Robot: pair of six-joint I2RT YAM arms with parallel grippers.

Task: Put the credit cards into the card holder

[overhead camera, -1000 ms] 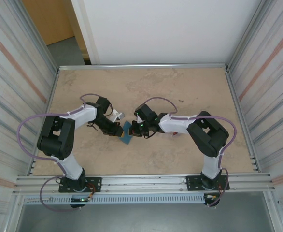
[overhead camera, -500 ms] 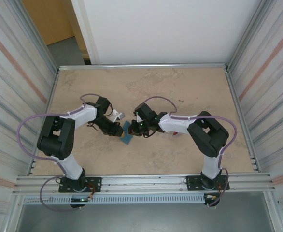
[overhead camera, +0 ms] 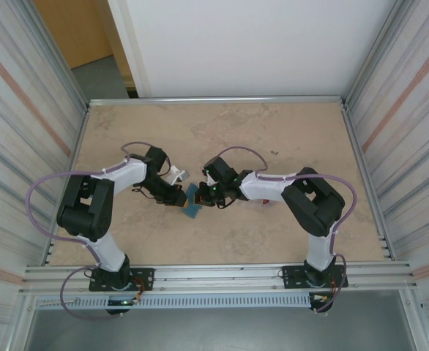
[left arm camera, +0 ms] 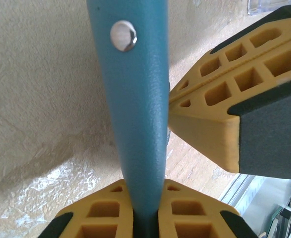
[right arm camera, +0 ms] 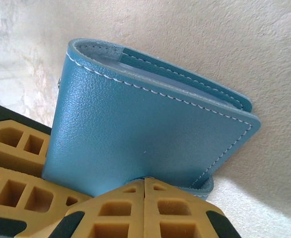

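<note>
At worktop centre, left fingers clamp the card holder from nine o'clock; right fingers, pressed shut, touch its cover from three o'clock. Opening step, I reckon: next, the closed flaps need prying apart.

black-white arms, purple cables

The card holder is grainy teal leather, white-stitched, with a shiny metal snap. The fingers are matt yellow plastic. The bench is rough and mottled.

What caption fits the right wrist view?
Closed right gripper at the edge of the teal card holder, beige table behind.
</note>
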